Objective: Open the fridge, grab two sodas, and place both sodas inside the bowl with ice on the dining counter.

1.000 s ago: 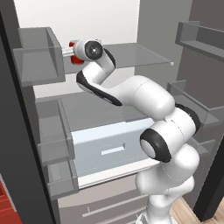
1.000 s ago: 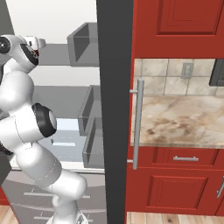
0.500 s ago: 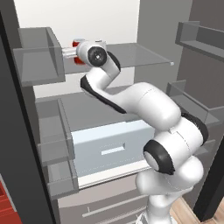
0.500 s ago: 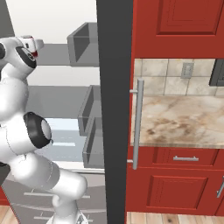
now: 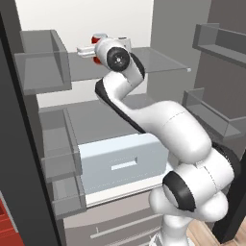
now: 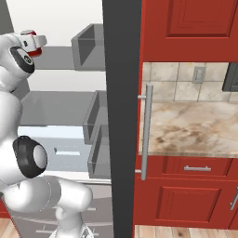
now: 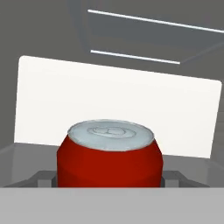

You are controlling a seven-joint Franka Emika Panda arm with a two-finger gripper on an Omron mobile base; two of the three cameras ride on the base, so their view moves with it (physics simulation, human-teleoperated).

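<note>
The fridge (image 5: 120, 158) stands open, its white interior and grey shelves facing the base; in the left base view its top and bottom are cut off by the frame, and the dark edge of the left door (image 5: 19, 158) runs down the left side. In the right base view the edge of the right door (image 6: 122, 116) stands as a dark vertical band with its bar handle (image 6: 146, 132) beside it, hiding part of the interior. To its right are red cabinets (image 6: 190, 204) and a marbled wall countertop (image 6: 190, 132).

The white arm (image 5: 178, 139) rises from the lower right of the left base view and reaches up to the upper glass shelf (image 5: 144, 60), hiding much of the middle shelf and part of the pale crisper drawer (image 5: 120, 161). Grey door bins (image 5: 41, 62) hang on the left door.

The gripper (image 5: 98, 53) is at the upper shelf, its fingers showing left of the wrist joint in the left base view. A soda can (image 7: 109, 155) fills the lower middle of the hand view, upright, its silvery top showing, with the fridge's white back wall behind it. The grey finger tips (image 7: 43, 178) sit just beside its left and right sides, low in the frame and partly cut off; whether they press the can cannot be told. From the base views red (image 5: 98, 38) (image 6: 30, 52) shows above and below the hand.
</note>
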